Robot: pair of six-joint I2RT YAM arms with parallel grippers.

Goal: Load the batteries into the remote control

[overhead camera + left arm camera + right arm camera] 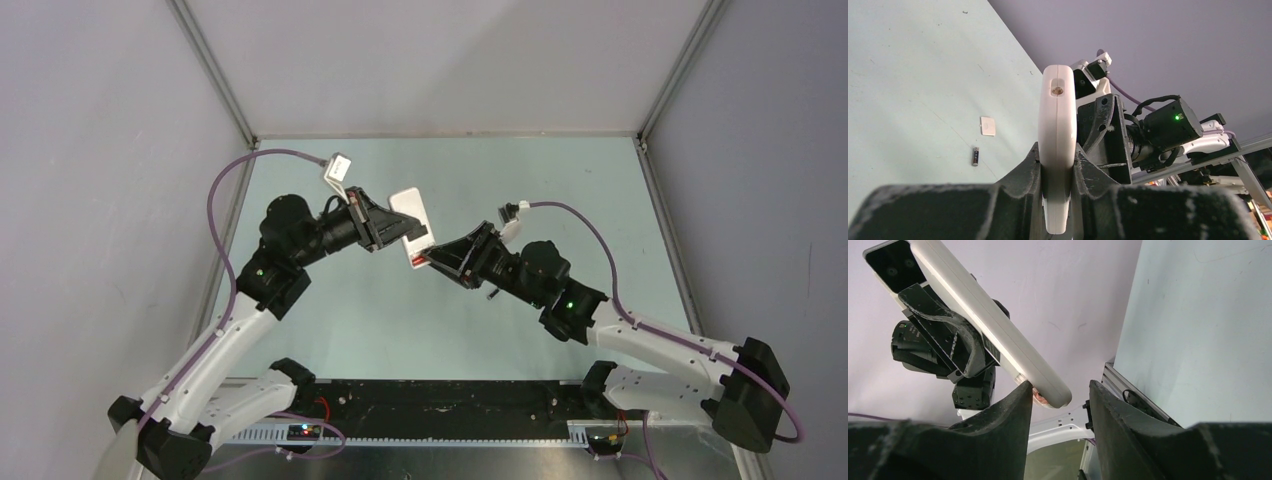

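Left fingers point(1023, 180) clamp remote control point(1057, 125); right fingers point(1008, 415) spread, straddling its end; 1 battery point(975, 156) on table point(908, 75).

Pale green table point(400, 330), grey walls point(100, 150)

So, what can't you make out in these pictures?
Top view: jaws cover half the remote, so its battery slot is only partly seen; wrist views show only its sides.
Right wrist: a reddish sliver beside the remote, too little showing to call it a battery.
Left wrist: the remote's lower end sinks between the jaws.
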